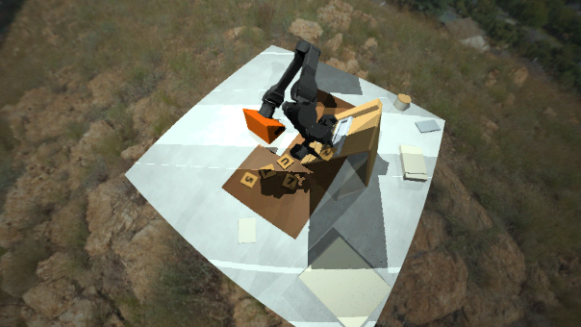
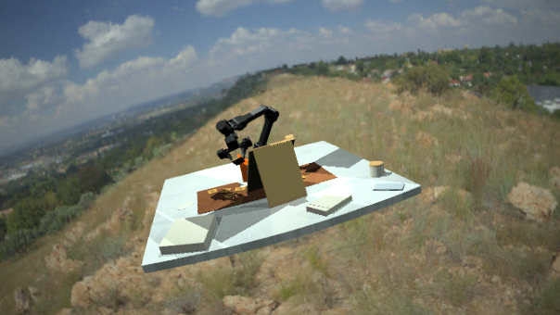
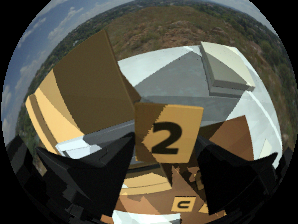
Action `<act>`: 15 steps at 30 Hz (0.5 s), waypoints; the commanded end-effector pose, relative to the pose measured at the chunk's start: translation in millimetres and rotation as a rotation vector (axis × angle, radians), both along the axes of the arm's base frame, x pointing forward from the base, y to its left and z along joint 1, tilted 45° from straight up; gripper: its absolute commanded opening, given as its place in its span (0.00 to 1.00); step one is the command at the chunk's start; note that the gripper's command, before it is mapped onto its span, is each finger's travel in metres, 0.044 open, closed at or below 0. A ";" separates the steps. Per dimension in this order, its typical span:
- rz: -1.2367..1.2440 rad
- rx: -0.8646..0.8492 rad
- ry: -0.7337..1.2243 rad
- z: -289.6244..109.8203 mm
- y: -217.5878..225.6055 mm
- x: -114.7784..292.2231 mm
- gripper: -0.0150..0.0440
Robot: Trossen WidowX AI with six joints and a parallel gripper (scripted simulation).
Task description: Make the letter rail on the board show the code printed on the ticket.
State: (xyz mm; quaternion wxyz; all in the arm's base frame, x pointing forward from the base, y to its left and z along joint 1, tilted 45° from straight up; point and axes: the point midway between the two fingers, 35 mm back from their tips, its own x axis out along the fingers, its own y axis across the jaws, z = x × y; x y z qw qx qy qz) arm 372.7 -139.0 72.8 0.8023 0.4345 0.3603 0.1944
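My gripper [image 1: 320, 148] [image 3: 166, 139] is shut on a tan letter tile marked 2 [image 1: 327, 153] [image 3: 169, 137]. It holds the tile in the air at the low end of the slanted tan board [image 1: 361, 119] [image 2: 276, 176], close to the pale rail [image 1: 342, 130] on the board's face. Several more tan tiles lie loose on the brown mat [image 1: 276, 207] [image 2: 209, 201], among them a U [image 1: 285, 162] [image 3: 181, 204], a 5 [image 1: 249, 180] and a 7 [image 1: 290, 181]. In the exterior view the board hides the rail, but my gripper shows left of the board.
An orange box [image 1: 262, 125] [image 2: 243, 169] stands left of the arm. A small pale card [image 1: 246, 230] lies in front of the mat. A jar [image 1: 402, 101] [image 2: 376, 169], a grey plate [image 1: 427, 126], a cream block [image 1: 413, 162] [image 2: 328, 204] and a large cream slab [image 1: 343, 284] [image 2: 187, 233] sit on the counter.
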 end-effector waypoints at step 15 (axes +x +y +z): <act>0.116 -0.194 -0.330 -64.1 -38.4 -4.6 0.25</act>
